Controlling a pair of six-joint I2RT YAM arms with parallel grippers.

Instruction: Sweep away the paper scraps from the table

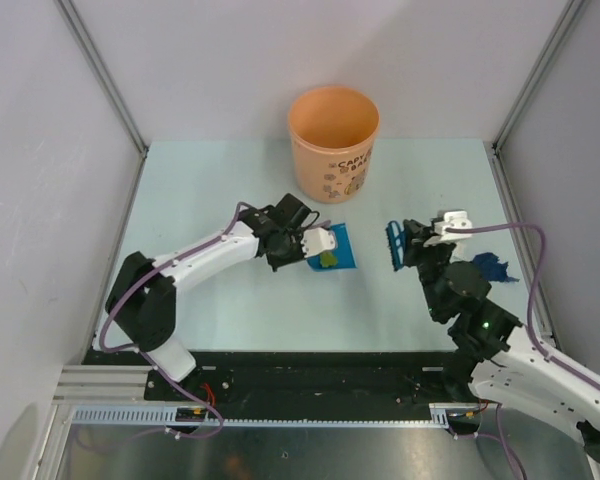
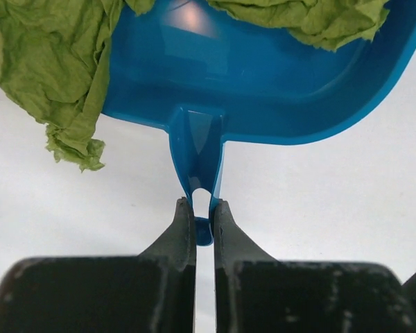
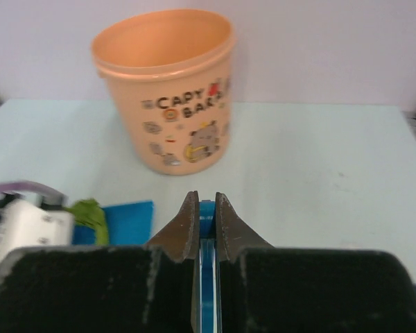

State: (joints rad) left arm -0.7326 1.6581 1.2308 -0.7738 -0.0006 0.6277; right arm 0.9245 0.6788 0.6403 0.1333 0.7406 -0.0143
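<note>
Your left pincer (image 2: 202,208) is clamped on the dustpan (image 2: 263,83) handle, with green paper scraps (image 2: 48,62) in the pan just ahead of it. Your right pincer (image 3: 206,205) grips the brush (image 3: 206,236), and the bucket (image 3: 168,90) is straight beyond. Emptying looks next: lift level, then tip.

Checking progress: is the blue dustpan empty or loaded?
Loaded. Crumpled green paper lies in the dustpan, with more draped over its rim, in the left wrist view.
</note>
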